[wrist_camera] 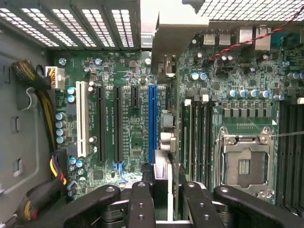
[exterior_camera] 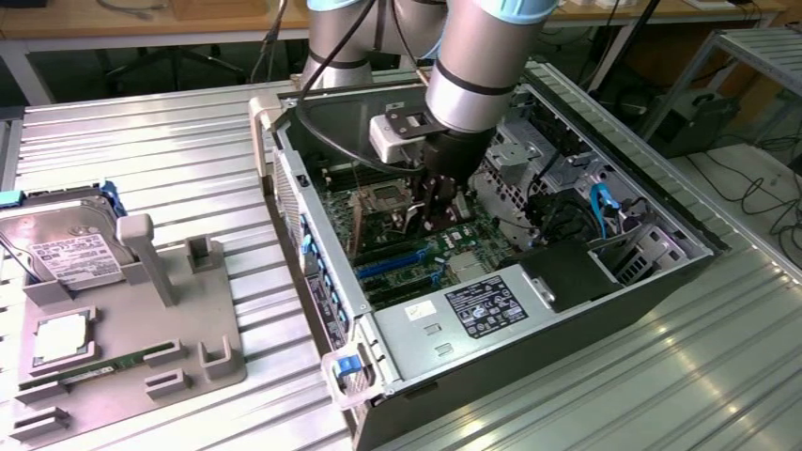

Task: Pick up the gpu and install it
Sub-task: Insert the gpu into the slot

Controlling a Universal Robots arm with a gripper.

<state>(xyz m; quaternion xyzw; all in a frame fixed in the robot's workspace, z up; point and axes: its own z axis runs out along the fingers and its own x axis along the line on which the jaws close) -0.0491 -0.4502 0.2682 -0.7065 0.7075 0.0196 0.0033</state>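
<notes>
The open computer case (exterior_camera: 319, 282) lies on its side on the metal table, and my gripper (exterior_camera: 439, 202) reaches down into it over the green motherboard (exterior_camera: 414, 249). In the wrist view the gripper (wrist_camera: 164, 202) is shut on the gpu (wrist_camera: 166, 161), which I see edge-on as a thin card between the two black fingers (wrist_camera: 141, 204). Its silver end bracket (wrist_camera: 166, 33) points at the case's rear slot openings. The card hangs right beside the blue expansion slot (wrist_camera: 152, 123), on the CPU-socket side. I cannot tell whether its edge touches a slot.
A silver hard drive (exterior_camera: 69, 249) and a narrow green memory stick (exterior_camera: 119, 365) rest on the grey fixture plate (exterior_camera: 188, 319) at the exterior view's left. Inside the case are the power supply (exterior_camera: 476, 305), CPU socket (wrist_camera: 244, 164), white slot (wrist_camera: 81, 118) and sleeved cables (wrist_camera: 33, 80).
</notes>
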